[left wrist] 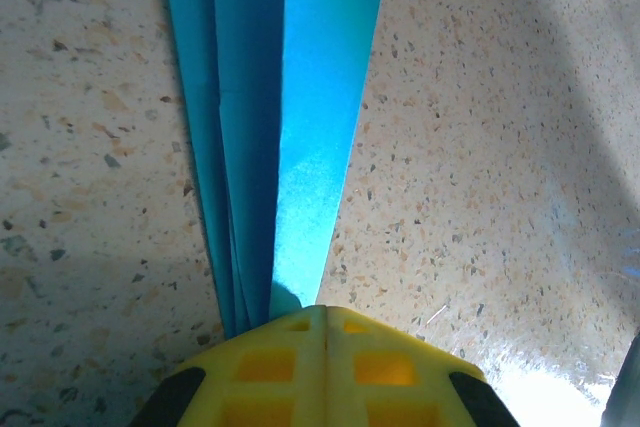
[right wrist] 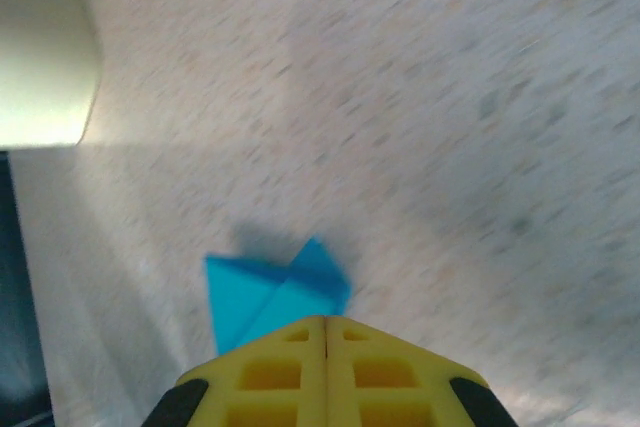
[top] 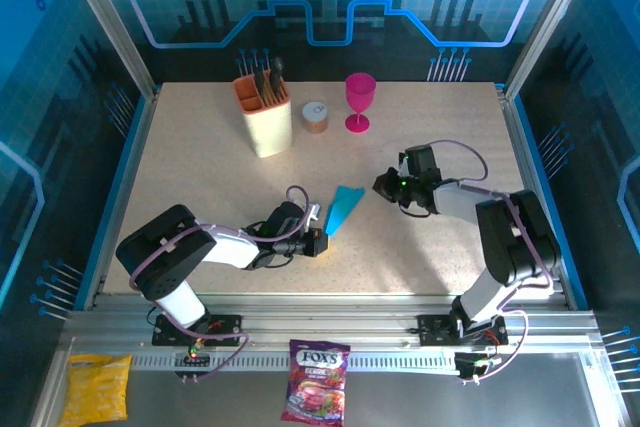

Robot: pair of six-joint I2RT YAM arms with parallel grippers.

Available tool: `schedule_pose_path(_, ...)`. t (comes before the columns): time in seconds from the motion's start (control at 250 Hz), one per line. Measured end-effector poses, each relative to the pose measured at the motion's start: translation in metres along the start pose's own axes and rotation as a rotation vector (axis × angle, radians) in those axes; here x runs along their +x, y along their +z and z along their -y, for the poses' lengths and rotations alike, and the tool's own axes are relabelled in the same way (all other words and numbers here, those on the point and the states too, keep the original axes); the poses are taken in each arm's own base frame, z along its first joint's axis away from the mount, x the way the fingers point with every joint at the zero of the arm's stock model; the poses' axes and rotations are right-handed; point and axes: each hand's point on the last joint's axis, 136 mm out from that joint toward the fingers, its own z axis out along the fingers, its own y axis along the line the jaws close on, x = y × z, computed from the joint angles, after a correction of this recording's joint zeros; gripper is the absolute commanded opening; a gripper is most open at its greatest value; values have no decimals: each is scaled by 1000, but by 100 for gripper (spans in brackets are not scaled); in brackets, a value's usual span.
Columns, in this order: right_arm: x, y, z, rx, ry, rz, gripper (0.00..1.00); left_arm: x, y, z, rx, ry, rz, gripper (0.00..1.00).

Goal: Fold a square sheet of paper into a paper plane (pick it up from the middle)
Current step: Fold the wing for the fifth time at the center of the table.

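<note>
The speckled table carries the paper plane near its middle, a slim cyan-blue dart with its wide end away from the arm bases and its narrow end toward them; the left arm lies low to the left of the plane, the right arm bends in from the plane's right; a cream holder with dark handles stands well beyond the plane to the left, a pink goblet stands well beyond it, and a small round tin sits between those two; off the table, nearer than the plane, lie a purple candy bag and, far left, a yellow snack bag; the left pincer is closed tight, its yellow fingertips meeting over the plane's narrow end, which runs in beneath them, though whether the paper is pinched I cannot tell; the right pincer is likewise closed and holds nothing, just right of the plane's wide end and apart from it.
</note>
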Motion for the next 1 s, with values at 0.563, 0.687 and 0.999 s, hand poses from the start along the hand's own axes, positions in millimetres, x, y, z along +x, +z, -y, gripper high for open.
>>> schedule_pose_path(0.563,75,60,-29,-17,-109,-173,0,1,-2,0,-3,-2,-5,0)
schedule_pose_path(0.687,75,62,-21,-4,-94,-184,0,6,-8,0,-18,-11,-37,0)
schedule_pose_path(0.999,67,62,-17,0,-86,-169,0,-26,-21,41,35,28,-61,0)
